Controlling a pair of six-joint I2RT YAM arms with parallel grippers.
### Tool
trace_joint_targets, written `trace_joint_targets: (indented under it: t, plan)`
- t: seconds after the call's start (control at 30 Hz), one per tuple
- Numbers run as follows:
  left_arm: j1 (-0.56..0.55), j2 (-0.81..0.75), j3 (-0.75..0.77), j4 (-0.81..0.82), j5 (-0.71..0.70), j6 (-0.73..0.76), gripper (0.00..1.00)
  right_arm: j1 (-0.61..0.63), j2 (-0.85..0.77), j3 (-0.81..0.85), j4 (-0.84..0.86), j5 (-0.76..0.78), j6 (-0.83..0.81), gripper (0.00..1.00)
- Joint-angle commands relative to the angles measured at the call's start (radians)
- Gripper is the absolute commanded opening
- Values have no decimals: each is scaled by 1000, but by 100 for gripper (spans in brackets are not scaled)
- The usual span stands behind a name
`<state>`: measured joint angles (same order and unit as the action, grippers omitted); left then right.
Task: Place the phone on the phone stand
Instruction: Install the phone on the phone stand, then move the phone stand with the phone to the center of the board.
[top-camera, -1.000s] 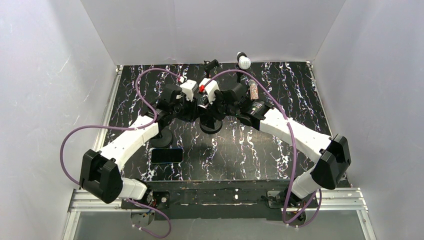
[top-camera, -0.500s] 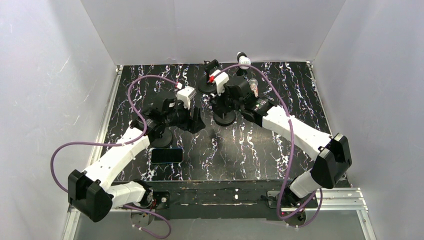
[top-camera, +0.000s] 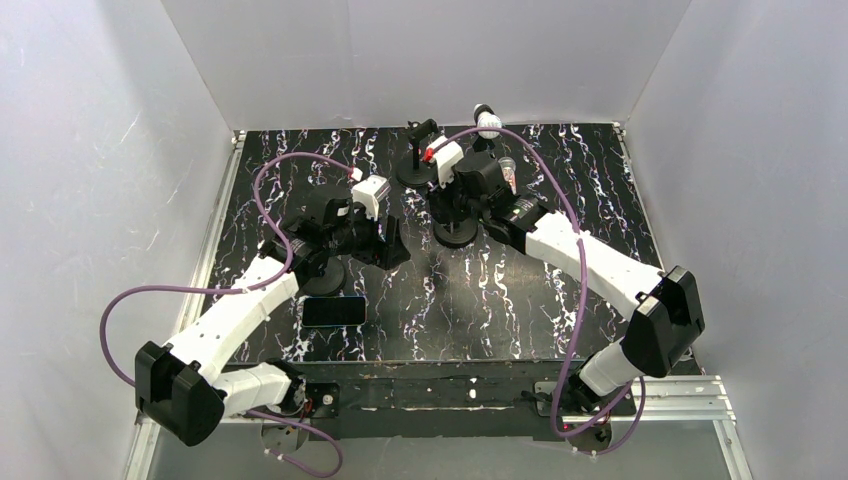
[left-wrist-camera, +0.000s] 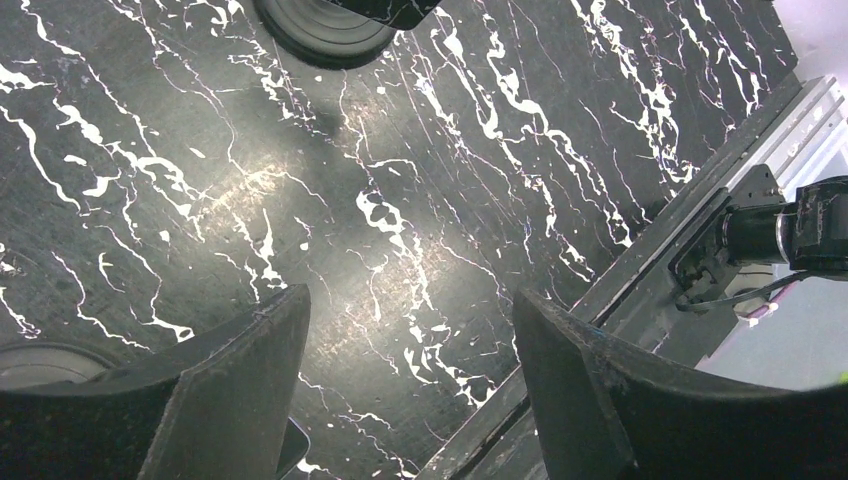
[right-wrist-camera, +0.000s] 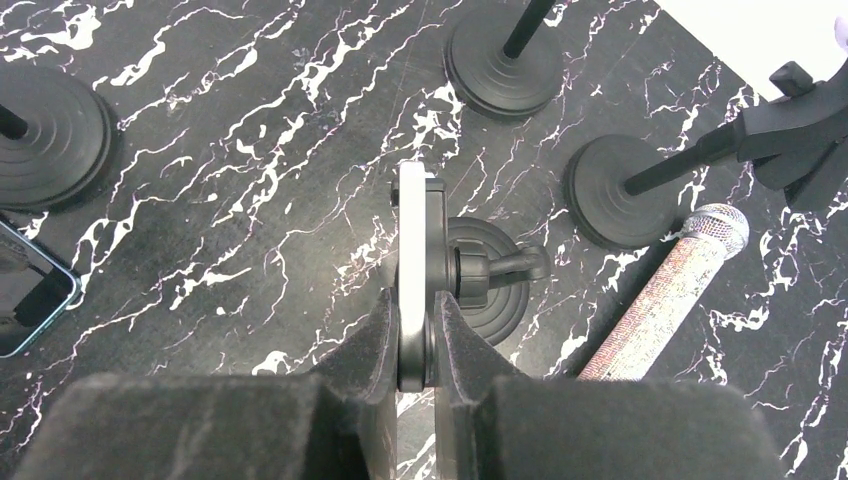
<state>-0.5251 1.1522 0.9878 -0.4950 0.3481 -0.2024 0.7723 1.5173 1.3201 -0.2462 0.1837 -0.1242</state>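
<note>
Both arms were white with big black joints (top-camera: 180, 392): the left arm (top-camera: 235, 312) and the right arm (top-camera: 590, 262). A long purple cable (top-camera: 258, 182) looped along each. A small white box (top-camera: 373, 192) sat by each wrist. The left claw (left-wrist-camera: 410, 340) and right claw (right-wrist-camera: 415, 330) had thick black fingers (left-wrist-camera: 235, 400).

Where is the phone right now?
Top view: the phone lies flat on the near-left part of the table, just in front of a round black base.
</note>
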Motion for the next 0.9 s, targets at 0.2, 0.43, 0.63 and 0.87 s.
trace_joint_targets:
  t: [0.2,0.43,0.63,0.87]
  plan:
    - [6,-22,57,-38,-37,35,78,-60,-81,-37,20,-123,105,51]
    - [7,-13,88,-41,-26,50,82,-96,-189,-104,93,-303,147,71]
    - [8,4,143,-52,-10,51,89,-290,-335,-237,225,-579,356,76]
    - [26,55,256,-78,31,64,98,-471,-325,-345,266,-671,567,75]
